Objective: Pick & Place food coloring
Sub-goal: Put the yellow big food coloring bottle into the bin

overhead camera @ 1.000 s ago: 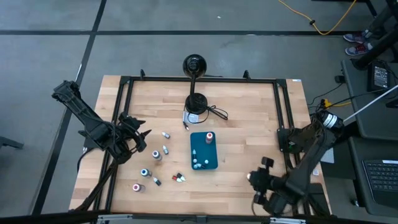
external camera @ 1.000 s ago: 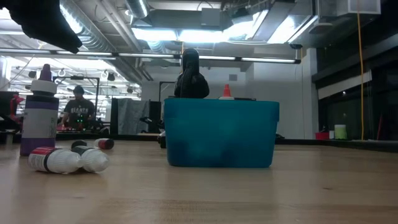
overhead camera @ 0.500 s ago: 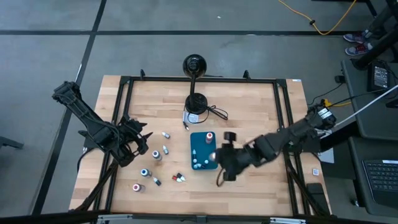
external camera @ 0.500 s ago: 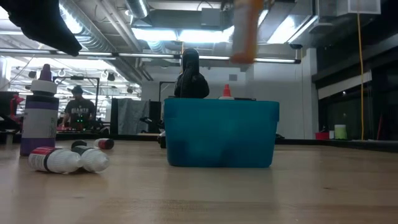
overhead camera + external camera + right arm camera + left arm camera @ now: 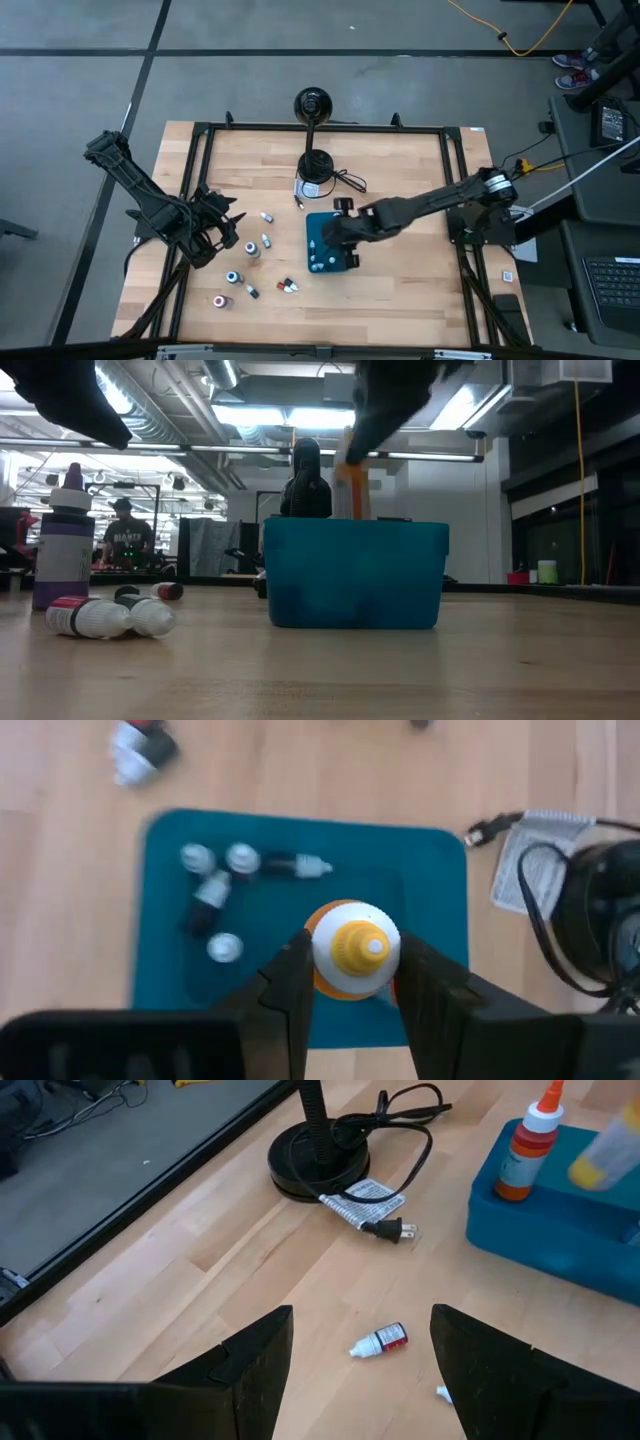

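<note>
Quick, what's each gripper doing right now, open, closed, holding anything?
Left gripper: open, empty.
Right gripper: shut on a yellow-capped bottle above the teal tray.

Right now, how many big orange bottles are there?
2. The standing bottle is upright in the teal tray; the held bottle is in the right gripper above it. The arm may hide more.

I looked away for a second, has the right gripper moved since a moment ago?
Yes. The right gripper, shut on a yellow-capped bottle, swung from the table's near right corner to above the teal tray.
</note>
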Available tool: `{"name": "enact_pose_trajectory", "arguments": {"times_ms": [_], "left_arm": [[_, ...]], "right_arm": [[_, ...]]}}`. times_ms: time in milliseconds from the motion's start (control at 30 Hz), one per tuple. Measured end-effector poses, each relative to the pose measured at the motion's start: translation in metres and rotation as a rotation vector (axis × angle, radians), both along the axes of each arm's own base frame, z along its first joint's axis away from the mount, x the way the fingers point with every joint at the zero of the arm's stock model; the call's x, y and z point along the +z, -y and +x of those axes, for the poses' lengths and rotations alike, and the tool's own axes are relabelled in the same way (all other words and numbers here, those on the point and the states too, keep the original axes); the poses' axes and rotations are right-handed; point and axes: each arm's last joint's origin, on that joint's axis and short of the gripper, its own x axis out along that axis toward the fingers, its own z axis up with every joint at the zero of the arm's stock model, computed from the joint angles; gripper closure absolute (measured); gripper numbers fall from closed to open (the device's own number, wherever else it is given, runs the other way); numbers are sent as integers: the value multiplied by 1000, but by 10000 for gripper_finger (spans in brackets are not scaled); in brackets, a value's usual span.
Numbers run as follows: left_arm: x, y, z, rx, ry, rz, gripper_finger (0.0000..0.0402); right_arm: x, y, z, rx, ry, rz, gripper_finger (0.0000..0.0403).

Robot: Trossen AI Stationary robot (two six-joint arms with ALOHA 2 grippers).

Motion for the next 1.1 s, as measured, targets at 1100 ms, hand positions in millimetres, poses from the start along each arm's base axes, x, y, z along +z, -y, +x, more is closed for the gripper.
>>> {"name": "enact_pose_trajectory", "arguments": {"times_ms": [1100], "left_arm": [[0,0,0,2,7,7,171]], "right_arm": [[-55,17,-14,-90,11,21,224]]}}
